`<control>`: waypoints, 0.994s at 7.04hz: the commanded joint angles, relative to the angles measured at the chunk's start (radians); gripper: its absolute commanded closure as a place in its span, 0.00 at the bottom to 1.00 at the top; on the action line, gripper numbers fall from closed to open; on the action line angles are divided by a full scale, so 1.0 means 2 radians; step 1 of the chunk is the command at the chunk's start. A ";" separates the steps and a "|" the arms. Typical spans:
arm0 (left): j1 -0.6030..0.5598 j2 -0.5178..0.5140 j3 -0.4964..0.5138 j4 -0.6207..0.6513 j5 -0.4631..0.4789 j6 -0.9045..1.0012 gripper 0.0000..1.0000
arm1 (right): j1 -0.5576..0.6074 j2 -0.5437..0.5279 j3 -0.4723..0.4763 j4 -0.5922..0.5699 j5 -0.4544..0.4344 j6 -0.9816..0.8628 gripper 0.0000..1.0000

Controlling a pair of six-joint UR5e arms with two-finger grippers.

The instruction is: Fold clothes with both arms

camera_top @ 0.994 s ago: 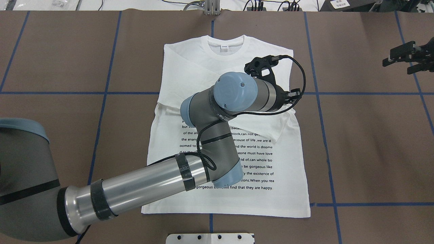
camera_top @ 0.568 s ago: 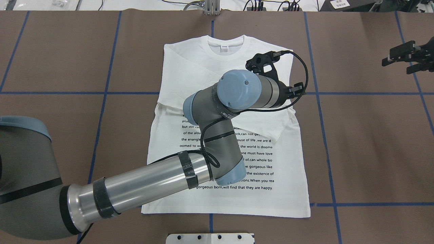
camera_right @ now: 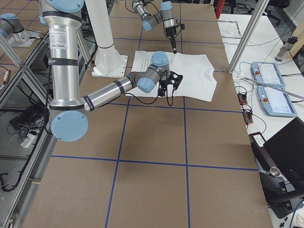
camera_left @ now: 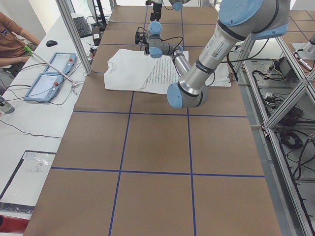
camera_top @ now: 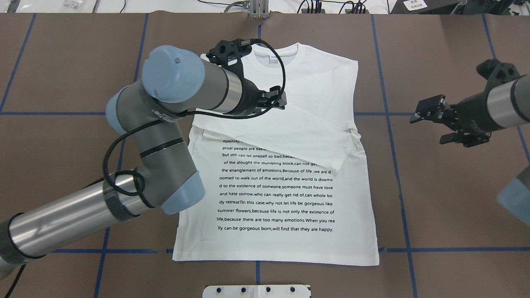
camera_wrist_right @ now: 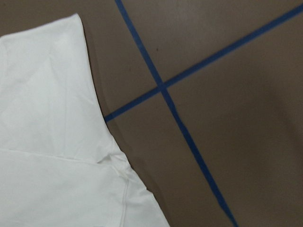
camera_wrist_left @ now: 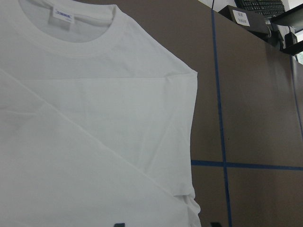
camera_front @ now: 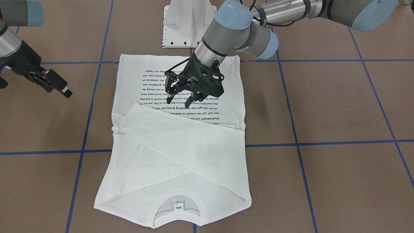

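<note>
The white shirt lies flat on the brown table, print up, collar at the far side. Both sleeves are folded across the chest; the top one runs diagonally. My left gripper hangs above the chest near the shirt's middle, open and holding nothing; in the front-facing view it hovers over the text. My right gripper is off the cloth to the right, over bare table, open and empty. The left wrist view shows the collar and neck tag; the right wrist view shows a shirt edge.
The white pedestal base stands at the near edge by the hem. Blue tape lines grid the table. A side table with control pendants and a seated person lies past the far edge.
My left arm has swung from the shirt's right side across to its middle. My right arm has come in from the right edge towards the shirt.
</note>
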 commanded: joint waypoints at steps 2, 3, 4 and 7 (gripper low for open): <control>-0.004 0.075 -0.125 0.083 -0.008 0.014 0.35 | -0.239 -0.047 0.075 -0.006 -0.226 0.260 0.02; -0.004 0.090 -0.128 0.078 -0.010 0.013 0.34 | -0.301 -0.060 0.073 -0.009 -0.277 0.295 0.04; -0.004 0.090 -0.128 0.078 -0.010 0.012 0.33 | -0.329 -0.059 0.071 -0.025 -0.285 0.325 0.06; -0.004 0.091 -0.125 0.078 -0.009 0.012 0.32 | -0.382 -0.057 0.055 -0.042 -0.306 0.339 0.10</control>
